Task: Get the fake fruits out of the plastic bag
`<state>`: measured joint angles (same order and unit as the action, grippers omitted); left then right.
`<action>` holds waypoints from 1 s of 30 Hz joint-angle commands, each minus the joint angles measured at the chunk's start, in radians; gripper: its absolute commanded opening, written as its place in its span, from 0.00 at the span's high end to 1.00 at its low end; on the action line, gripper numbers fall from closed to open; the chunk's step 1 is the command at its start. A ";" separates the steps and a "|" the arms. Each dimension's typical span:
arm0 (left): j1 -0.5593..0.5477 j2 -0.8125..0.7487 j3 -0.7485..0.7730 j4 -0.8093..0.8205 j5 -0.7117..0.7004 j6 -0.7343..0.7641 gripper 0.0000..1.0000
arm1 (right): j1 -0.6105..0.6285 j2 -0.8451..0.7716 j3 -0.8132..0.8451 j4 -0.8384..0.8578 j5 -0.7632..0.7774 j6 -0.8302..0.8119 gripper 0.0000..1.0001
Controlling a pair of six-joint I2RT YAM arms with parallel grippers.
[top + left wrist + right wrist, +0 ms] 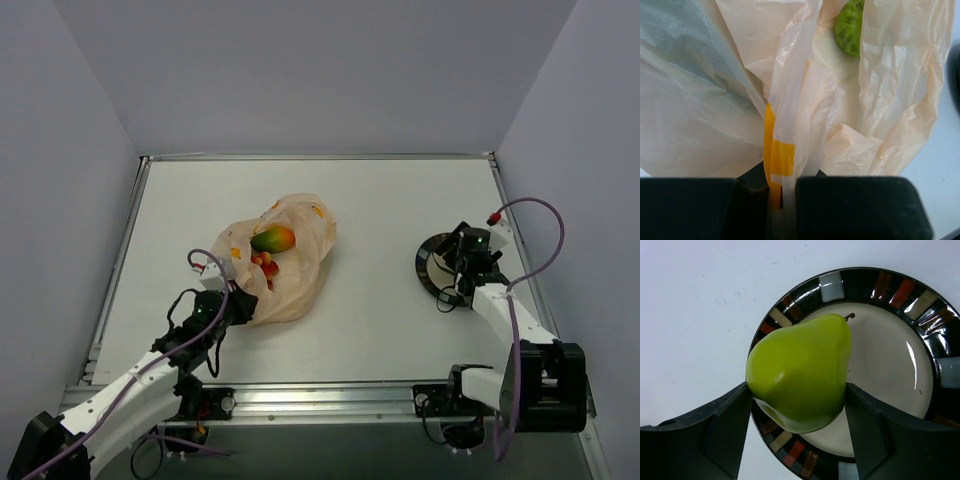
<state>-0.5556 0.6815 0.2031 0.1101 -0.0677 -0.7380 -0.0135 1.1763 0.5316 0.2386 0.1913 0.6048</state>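
Fingers (860, 207) of the left gripper (782, 192) are clamped on a gathered fold of the plastic bag (700, 100), which lies crumpled on the table (400, 200). An orange-green fruit (273, 240) and red fruits (264, 264) are seen inside it. A yellow-green pear (800, 370) is gripped between the fingers of the right gripper (797, 405), over the dark-rimmed plate (900, 290).

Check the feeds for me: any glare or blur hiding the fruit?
Top external: even, soft light, plastic bag sharp, no glare. Left wrist: plastic bag fills the frame, nearest folds soft; one green fruit shows at top. Right wrist: pear crisp; bright reflections streak the glossy plate only.
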 commanded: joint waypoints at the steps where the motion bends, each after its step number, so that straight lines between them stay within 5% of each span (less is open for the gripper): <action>1: -0.006 0.003 0.050 0.031 -0.003 0.012 0.98 | -0.016 -0.007 -0.016 0.048 -0.003 0.024 0.36; 5: -0.006 0.009 0.053 0.031 -0.004 0.014 0.98 | -0.023 -0.004 -0.033 0.045 -0.022 0.021 0.14; 12: -0.007 0.012 0.056 0.025 -0.004 0.019 0.97 | -0.005 -0.093 0.028 -0.002 -0.056 -0.010 0.10; 16: -0.006 -0.002 0.056 0.013 -0.024 0.019 0.97 | 0.194 -0.172 0.093 0.034 -0.026 -0.040 0.35; 17: -0.006 -0.008 0.056 0.008 -0.036 0.019 0.98 | 0.319 -0.146 0.132 0.051 -0.023 -0.054 0.49; 19: -0.006 -0.011 0.055 0.003 -0.046 0.022 0.98 | 0.450 -0.083 0.186 0.097 -0.024 -0.110 0.63; 24: -0.006 -0.022 0.056 -0.020 -0.072 0.022 0.98 | 0.780 0.253 0.433 0.157 -0.105 -0.226 0.77; 30: -0.006 -0.052 0.062 -0.079 -0.119 0.014 0.98 | 0.882 0.546 0.619 0.205 -0.240 -0.292 0.79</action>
<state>-0.5556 0.6529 0.2035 0.0715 -0.1337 -0.7341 0.8604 1.6573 1.0920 0.4091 0.0280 0.3801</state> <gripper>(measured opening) 0.028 0.208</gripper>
